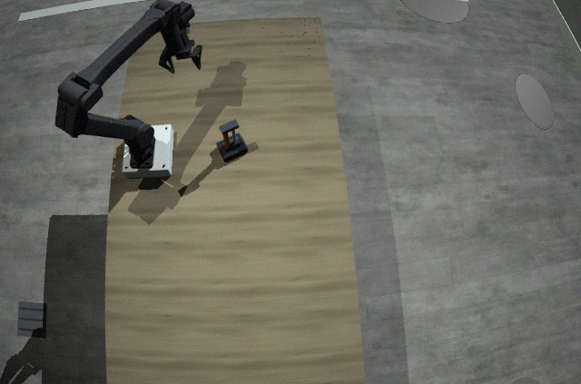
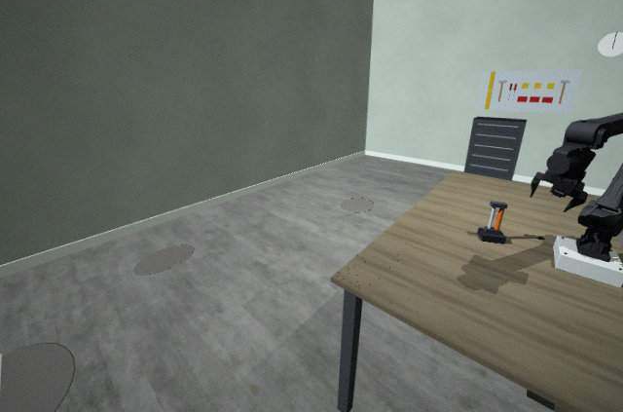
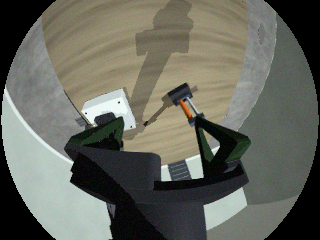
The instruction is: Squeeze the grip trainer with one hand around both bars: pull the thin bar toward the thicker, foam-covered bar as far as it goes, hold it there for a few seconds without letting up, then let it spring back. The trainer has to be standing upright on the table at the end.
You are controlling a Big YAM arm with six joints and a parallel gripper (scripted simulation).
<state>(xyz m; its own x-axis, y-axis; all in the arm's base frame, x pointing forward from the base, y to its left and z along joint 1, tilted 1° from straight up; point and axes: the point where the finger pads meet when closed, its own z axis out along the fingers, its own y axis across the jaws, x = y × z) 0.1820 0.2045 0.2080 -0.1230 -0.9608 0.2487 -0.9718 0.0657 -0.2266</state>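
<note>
The grip trainer (image 1: 231, 140) stands upright on the wooden table, with a dark base, a dark top cap, an orange foam bar and a thin pale bar. It also shows in the exterior view (image 2: 494, 224) and in the wrist view (image 3: 184, 102). My gripper (image 1: 181, 61) hangs high above the table's far left part, well apart from the trainer. Its fingers are open and empty. It also shows in the exterior view (image 2: 552, 194) and in the wrist view (image 3: 160, 140).
The arm's white base block (image 1: 152, 151) sits at the table's left edge, left of the trainer. A dark drawer cabinet (image 2: 494, 147) stands against the wall beyond the table. The table edges drop to a grey floor.
</note>
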